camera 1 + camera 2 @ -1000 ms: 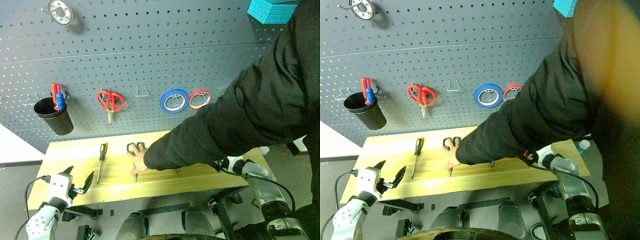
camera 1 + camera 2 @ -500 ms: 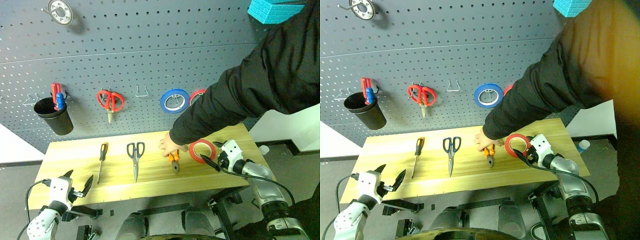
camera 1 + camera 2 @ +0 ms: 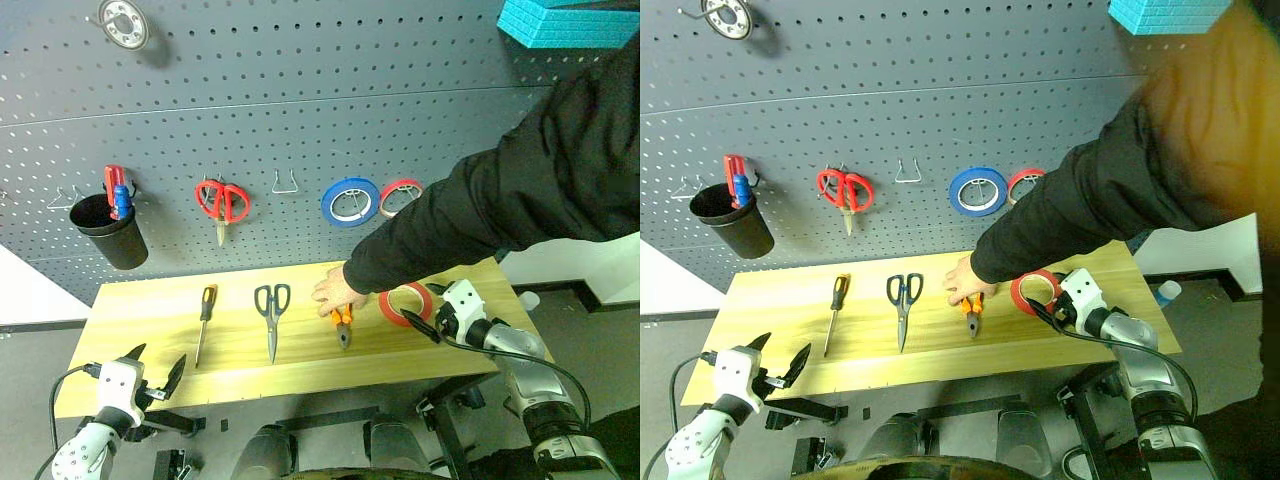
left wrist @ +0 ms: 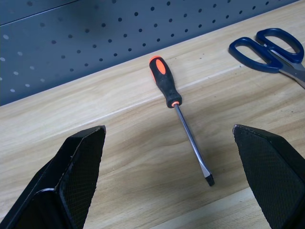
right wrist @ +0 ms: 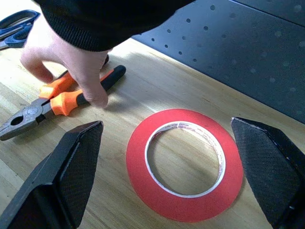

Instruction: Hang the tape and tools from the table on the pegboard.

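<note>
On the light wooden table (image 3: 140,385) lie, from left to right, a screwdriver (image 3: 204,320) with an orange-and-black handle, dark-handled scissors (image 3: 271,310), orange-handled pliers (image 3: 342,325) and a red tape roll (image 3: 405,303). A person's hand (image 3: 335,292) rests on the pliers' handles. My left gripper (image 3: 158,358) stands open at the table's front left edge, facing the screwdriver (image 4: 176,112). My right gripper (image 3: 420,312) is open just short of the tape (image 5: 186,164), touching nothing. The dark grey pegboard (image 3: 300,110) rises behind the table.
A person's black sleeve (image 3: 500,200) reaches in from the right over the table. The pegboard holds red-handled scissors (image 3: 221,203), a blue tape roll (image 3: 349,201), a red roll (image 3: 400,196), a black cup (image 3: 108,230) and an empty wire hook (image 3: 285,183).
The person's hand has gone from the scissors rightward to the pliers, and the arm has drawn back, so the pliers and red tape now show. Both grippers stay put.
</note>
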Controlling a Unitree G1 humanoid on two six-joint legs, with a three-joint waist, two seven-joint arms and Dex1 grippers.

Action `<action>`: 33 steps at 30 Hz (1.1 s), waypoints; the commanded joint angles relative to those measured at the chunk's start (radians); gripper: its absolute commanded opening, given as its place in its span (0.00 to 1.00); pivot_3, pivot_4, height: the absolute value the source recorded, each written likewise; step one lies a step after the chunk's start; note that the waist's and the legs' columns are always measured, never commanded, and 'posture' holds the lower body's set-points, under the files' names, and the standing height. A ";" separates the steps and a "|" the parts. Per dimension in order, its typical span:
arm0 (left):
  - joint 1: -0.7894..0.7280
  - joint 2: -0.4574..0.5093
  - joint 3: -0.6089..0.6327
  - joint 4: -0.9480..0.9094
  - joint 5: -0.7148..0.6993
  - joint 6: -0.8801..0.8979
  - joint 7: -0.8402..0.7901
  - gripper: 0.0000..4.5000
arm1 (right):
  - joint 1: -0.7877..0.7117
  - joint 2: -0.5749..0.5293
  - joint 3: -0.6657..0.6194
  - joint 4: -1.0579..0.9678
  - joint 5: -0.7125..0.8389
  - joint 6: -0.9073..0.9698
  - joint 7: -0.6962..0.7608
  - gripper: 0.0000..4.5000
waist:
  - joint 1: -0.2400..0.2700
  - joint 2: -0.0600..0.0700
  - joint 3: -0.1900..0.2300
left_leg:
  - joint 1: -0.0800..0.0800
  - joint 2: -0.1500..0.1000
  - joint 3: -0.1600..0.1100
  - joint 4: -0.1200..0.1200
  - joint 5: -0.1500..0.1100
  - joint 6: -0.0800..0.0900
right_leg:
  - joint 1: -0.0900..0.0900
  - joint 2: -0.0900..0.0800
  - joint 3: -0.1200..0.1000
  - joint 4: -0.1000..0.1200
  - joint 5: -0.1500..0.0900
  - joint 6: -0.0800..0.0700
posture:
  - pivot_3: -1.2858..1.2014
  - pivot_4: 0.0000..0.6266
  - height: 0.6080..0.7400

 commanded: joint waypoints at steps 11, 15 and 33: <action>-0.052 0.028 0.026 0.111 -0.014 -0.071 -0.032 0.99 | -0.005 -0.007 -0.006 -0.027 0.004 -0.009 0.003 1.00 | -0.001 0.000 0.000 | 0.000 0.000 0.000 0.000 0.000 0.000 | 0.000 0.000 0.000 0.000 0.000 0.000 | 0.50 0.11 0.98; -0.054 0.027 0.024 0.121 -0.014 -0.079 -0.033 0.99 | -0.006 -0.009 -0.006 -0.026 0.005 -0.007 0.006 1.00 | 0.000 0.000 0.000 | 0.000 0.000 0.000 0.000 0.000 0.000 | 0.000 0.000 0.000 0.000 0.000 0.000 | 0.50 0.11 0.98; 0.028 0.046 0.007 -0.092 -0.011 0.024 -0.028 0.99 | -0.014 -0.051 0.019 -0.035 0.013 0.043 0.113 1.00 | 0.000 0.000 0.001 | 0.000 0.000 0.000 0.000 0.000 0.000 | 0.000 0.000 0.000 0.000 -0.002 -0.001 | 0.50 0.12 0.98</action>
